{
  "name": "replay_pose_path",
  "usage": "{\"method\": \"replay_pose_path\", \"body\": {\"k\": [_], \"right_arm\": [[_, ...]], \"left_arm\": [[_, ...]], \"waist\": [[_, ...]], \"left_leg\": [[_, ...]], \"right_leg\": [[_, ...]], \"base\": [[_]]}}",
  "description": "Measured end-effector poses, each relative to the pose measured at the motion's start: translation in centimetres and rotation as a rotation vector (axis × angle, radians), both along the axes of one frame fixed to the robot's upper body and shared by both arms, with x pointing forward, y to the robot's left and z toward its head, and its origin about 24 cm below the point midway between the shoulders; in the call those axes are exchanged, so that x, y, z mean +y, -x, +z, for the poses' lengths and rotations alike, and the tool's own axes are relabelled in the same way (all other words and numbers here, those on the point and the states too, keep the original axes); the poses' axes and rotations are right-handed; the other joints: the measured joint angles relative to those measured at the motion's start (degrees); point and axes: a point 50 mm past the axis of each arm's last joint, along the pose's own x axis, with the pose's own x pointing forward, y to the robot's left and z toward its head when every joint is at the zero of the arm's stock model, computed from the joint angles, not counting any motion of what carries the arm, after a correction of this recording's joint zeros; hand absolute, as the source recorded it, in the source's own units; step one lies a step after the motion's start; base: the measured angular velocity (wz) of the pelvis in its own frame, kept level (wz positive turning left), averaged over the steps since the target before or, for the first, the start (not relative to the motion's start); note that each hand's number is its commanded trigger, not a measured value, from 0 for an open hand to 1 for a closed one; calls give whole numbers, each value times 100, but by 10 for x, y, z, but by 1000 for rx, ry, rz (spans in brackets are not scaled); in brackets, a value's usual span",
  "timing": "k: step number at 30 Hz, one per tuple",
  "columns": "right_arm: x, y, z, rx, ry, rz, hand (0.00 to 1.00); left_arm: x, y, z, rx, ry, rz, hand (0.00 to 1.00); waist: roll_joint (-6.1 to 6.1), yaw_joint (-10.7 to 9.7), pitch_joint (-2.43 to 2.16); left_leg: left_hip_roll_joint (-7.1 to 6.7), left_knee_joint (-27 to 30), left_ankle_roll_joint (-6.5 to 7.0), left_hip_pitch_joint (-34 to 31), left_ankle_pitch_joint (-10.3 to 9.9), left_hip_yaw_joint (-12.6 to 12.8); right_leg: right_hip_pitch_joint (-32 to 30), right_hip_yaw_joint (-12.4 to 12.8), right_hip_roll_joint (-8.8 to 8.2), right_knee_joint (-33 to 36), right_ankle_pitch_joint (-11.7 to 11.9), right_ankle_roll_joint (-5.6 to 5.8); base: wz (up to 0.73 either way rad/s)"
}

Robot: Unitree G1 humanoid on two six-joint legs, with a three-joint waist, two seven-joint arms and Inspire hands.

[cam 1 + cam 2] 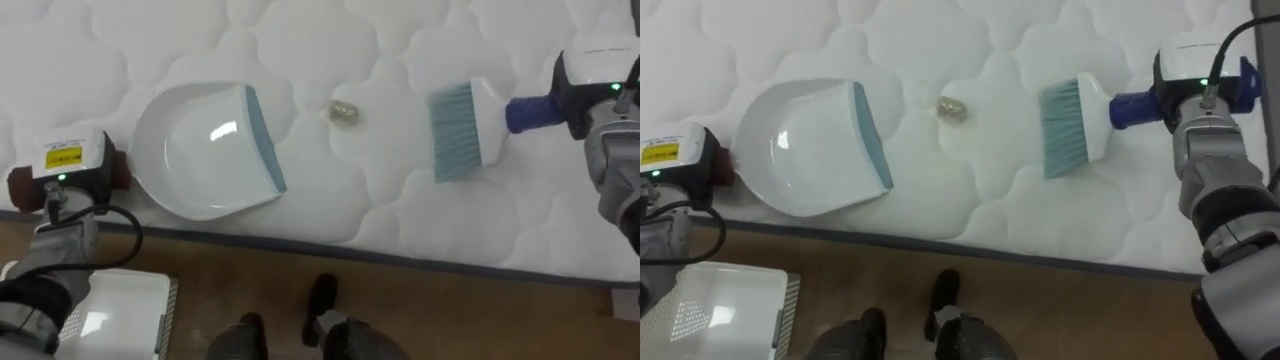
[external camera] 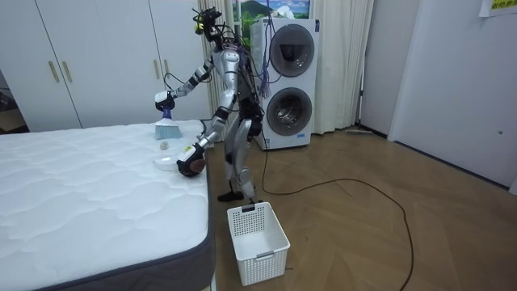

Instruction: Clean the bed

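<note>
The two eye views are looking straight down from the robot's head, close over the mattress [image 1: 300,60] edge and the wood floor [image 1: 470,310] beside it. Both are showing the same dustpan [image 1: 200,150], brush [image 1: 465,128] and white basket [image 1: 120,310], just shifted a little sideways. The room view is standing far off near the mattress's corner, facing the whole robot and the stacked washing machines [image 2: 287,81] behind it. It is sharing that mattress edge, dustpan, brush and white basket too.
</note>
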Motion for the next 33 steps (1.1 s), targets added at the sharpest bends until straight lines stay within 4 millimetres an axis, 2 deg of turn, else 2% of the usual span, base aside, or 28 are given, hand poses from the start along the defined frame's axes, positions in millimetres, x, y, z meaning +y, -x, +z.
{"method": "replay_pose_path", "body": {"k": [3,8,13,18,20,23,26,33], "right_arm": [[4,-1,0,-17,14,17,100],[12,-4,3,-49,50,32,100],[26,-8,3,-72,74,70,100],[44,-13,6,-101,48,125,100],[55,-14,3,-89,25,148,100],[68,-16,-2,-69,-4,169,100],[73,-17,-4,-53,-7,179,100],[77,-18,-4,-30,-1,188,100]], "left_arm": [[-2,-1,0,0,-10,-3,100],[-4,-2,0,1,-16,12,100],[-5,-1,-2,5,-20,24,100],[-8,-1,-4,12,-12,24,100],[-11,-2,-7,21,-2,24,100],[-13,-2,-7,34,4,29,100],[-16,-3,-9,47,21,38,100],[-18,-4,-10,61,38,39,100]], "waist": [[14,4,10],[86,0,61],[104,6,70],[222,25,113],[279,55,95],[296,76,92],[316,91,81],[336,95,70]], "left_leg": [[0,-12,0,6,0,-10],[1,-31,-9,40,-6,-15],[13,-34,-18,93,-3,-3],[25,-38,-17,116,-2,3],[13,-84,-22,142,6,18],[4,-147,-37,167,27,20],[6,-159,-42,167,31,13],[-21,-152,-23,168,44,25]], "right_leg": [[10,-19,-3,0,3,1],[43,-39,-6,10,10,-11],[87,-48,8,1,19,-25],[141,-69,23,-77,64,-26],[141,-70,17,-80,64,-25],[140,-110,13,-86,63,-26],[139,-219,-11,-85,62,-28],[143,-220,-43,-83,67,-36]], "base": [[0],[1],[0],[0],[0],[0],[0],[0]]}}
